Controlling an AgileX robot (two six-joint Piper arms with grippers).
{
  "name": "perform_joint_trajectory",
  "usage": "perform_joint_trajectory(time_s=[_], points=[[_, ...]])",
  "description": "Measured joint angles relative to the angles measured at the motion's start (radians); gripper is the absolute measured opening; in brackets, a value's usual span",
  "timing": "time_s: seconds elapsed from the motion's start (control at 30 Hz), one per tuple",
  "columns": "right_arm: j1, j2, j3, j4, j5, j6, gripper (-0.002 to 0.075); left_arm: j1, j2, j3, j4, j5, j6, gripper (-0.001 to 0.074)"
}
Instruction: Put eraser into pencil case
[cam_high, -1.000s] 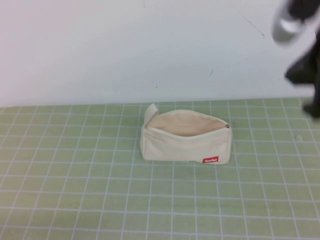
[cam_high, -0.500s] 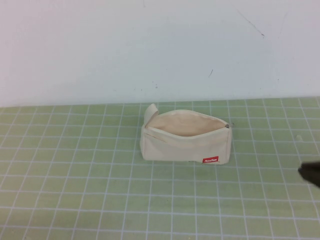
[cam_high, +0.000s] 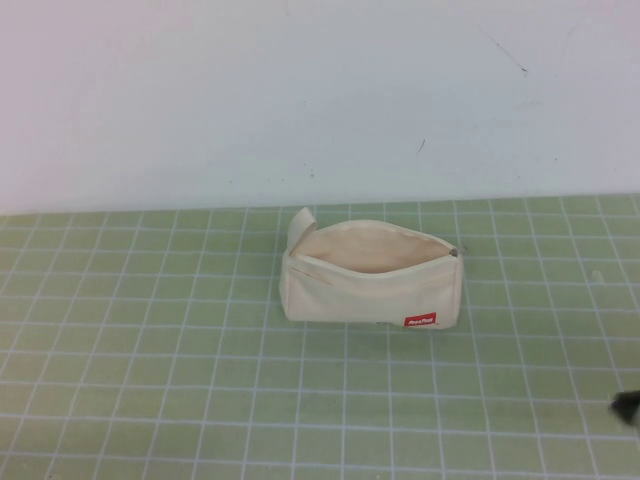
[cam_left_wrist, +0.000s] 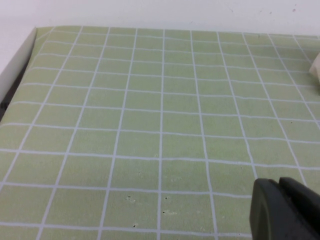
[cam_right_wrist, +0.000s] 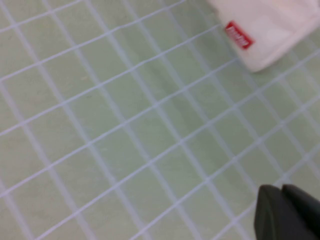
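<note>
One pencil case (cam_high: 372, 275) stands near the middle of the green grid mat (cam_high: 150, 380), its long side facing the high camera. Its top is unzipped and spread wide, showing a pale cream lining. No contents can be made out from this angle, and the eraser cannot be seen in any view, so whether it lies inside cannot be told. A small red label (cam_high: 420, 320) sits low on the case's near side toward the robot's right, and a fabric tab (cam_high: 300, 226) sticks up at the end on the robot's left.

The mat is ruled with white lines and runs back to a plain white wall (cam_high: 300, 90) that carries a few faint dark marks.

The right gripper (cam_right_wrist: 287, 212) hangs over bare mat near the table's right edge, well apart from the case; its two dark fingers appear pressed together and hold nothing. The left gripper (cam_left_wrist: 285, 210) hovers over bare mat at the left, its fingers likewise together and empty.
</note>
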Motion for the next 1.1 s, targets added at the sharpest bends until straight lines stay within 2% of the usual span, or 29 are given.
perform_joint_trajectory(time_s=[0.13, 0.3, 0.4, 0.57, 0.7, 0.87, 1.1], points=[[-0.117, -0.160, 0.064, 0.001, -0.058, -0.002, 0.0000, 0.000, 0.000, 0.000, 0.003, 0.000, 0.000, -0.0001], [-0.372, -0.427, 0.237, 0.020, -0.158, -0.002, 0.0000, 0.000, 0.000, 0.000, 0.003, 0.000, 0.000, -0.0001], [-0.495, -0.579, 0.336, 0.022, -0.186, -0.002, 0.0000, 0.000, 0.000, 0.000, 0.003, 0.000, 0.000, -0.0001], [-0.632, -0.802, 0.485, 0.076, -0.193, -0.002, 0.0000, 0.000, 0.000, 0.000, 0.003, 0.000, 0.000, -0.0001], [-0.691, -0.894, 0.577, 0.138, -0.186, -0.002, 0.0000, 0.000, 0.000, 0.000, 0.003, 0.000, 0.000, -0.0001], [-0.697, -0.898, 0.593, 0.188, -0.096, -0.002, 0.0000, 0.000, 0.000, 0.000, 0.003, 0.000, 0.000, -0.0001], [-0.700, -0.898, 0.591, 0.203, -0.085, -0.002, 0.0000, 0.000, 0.000, 0.000, 0.004, 0.000, 0.000, -0.0001]])
